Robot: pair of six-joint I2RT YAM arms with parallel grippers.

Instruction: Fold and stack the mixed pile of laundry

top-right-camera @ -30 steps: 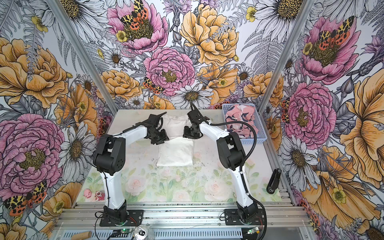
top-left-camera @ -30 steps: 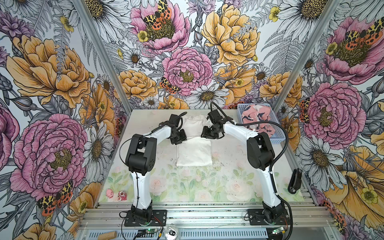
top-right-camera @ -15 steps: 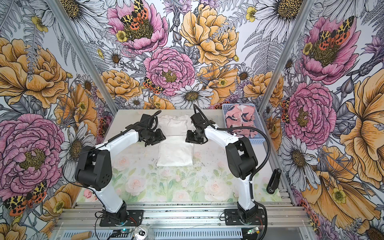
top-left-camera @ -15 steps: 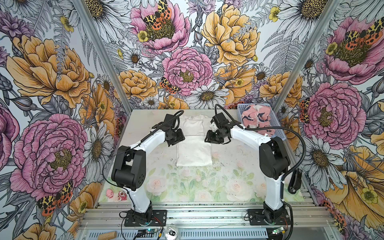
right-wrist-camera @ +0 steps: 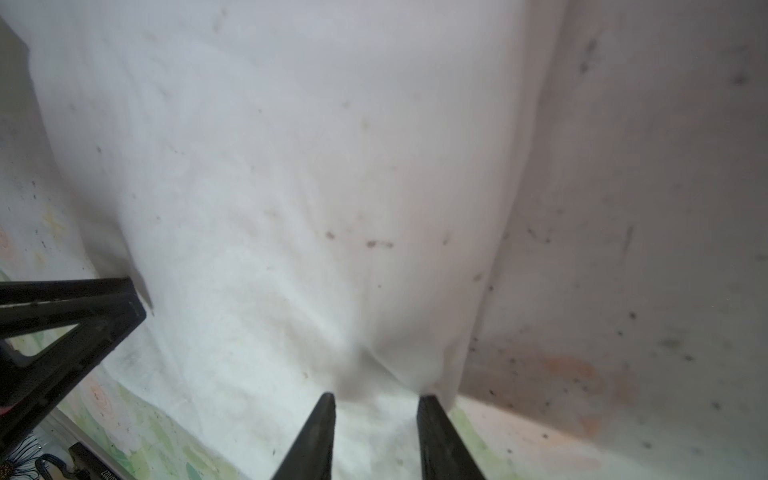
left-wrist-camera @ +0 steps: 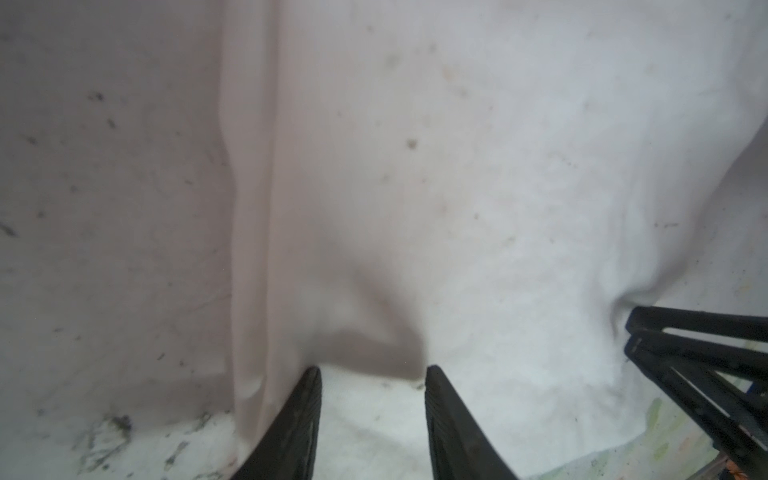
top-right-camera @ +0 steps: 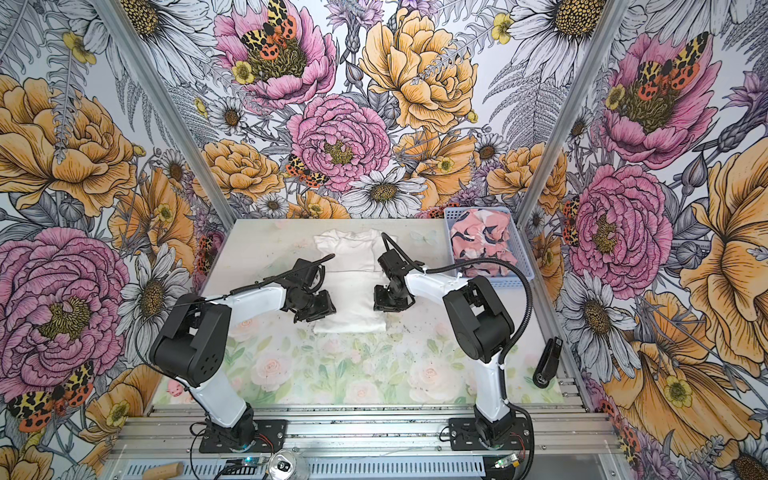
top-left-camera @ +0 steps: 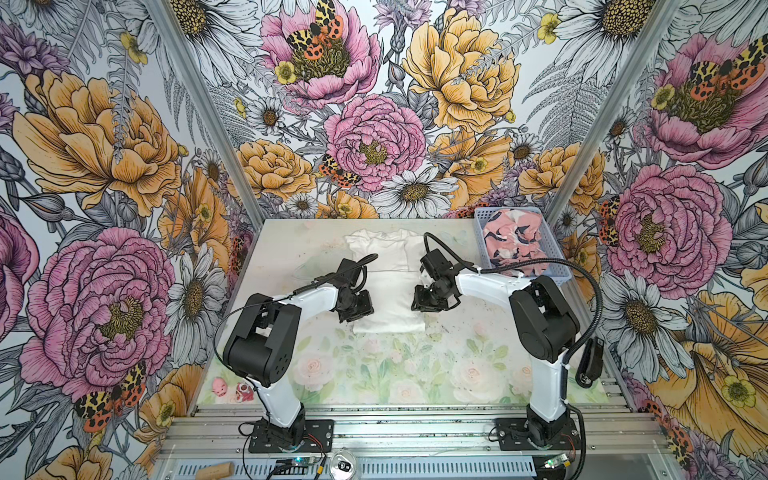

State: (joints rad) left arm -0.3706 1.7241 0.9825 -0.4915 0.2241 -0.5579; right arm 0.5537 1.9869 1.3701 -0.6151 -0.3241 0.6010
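A white garment (top-right-camera: 351, 286) lies flat on the table (top-right-camera: 332, 374), the left gripper (top-right-camera: 318, 309) and right gripper (top-right-camera: 384, 301) at its side edges, perhaps pinching it. A pink printed garment (top-right-camera: 482, 245) fills the blue basket (top-right-camera: 505, 282)

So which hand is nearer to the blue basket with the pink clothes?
Right. The right hand sits at the edge of the white shirt facing the basket, bare table between them. The left hand sits at the opposite edge, farther away.
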